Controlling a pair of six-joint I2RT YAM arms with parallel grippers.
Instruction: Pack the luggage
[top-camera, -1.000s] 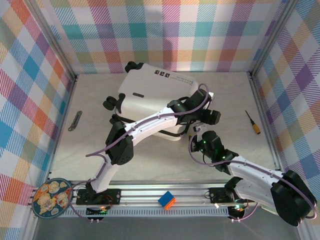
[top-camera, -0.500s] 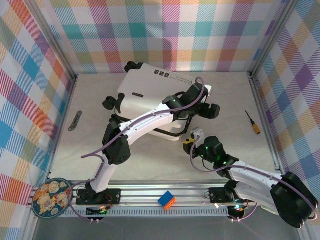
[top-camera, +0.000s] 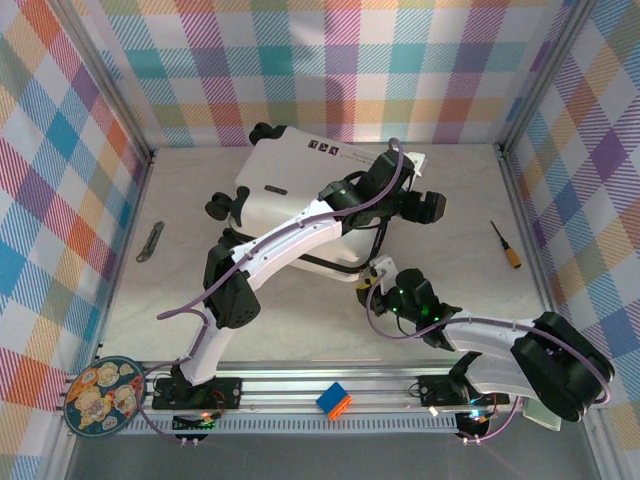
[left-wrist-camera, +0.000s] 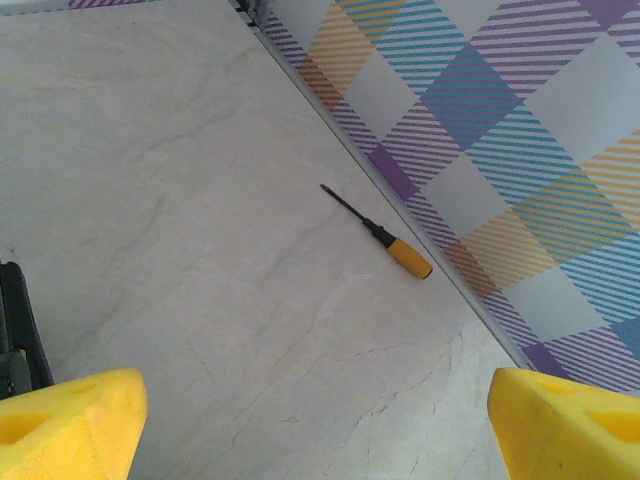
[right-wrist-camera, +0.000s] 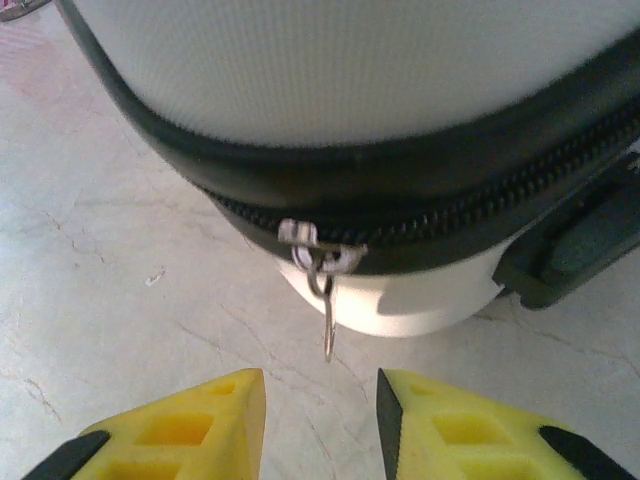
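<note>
The white luggage lies closed on the table, with its black zipper seam running round the edge. In the right wrist view its rounded corner is close ahead, and a metal zipper pull hangs down from the seam. My right gripper is open just short of that pull, with nothing between its fingers. From above, the right gripper sits at the luggage's near right corner. My left gripper hangs off the luggage's right side, and the left gripper is wide open over bare table.
A screwdriver with an orange handle lies near the right wall, and the left wrist view has the screwdriver too. A metal strip lies at the left. A colour cube and a patterned plate sit at the near rail.
My right gripper has opened and pulled back toward the near left, along the luggage's corner. The left arm has risen higher over the luggage.
</note>
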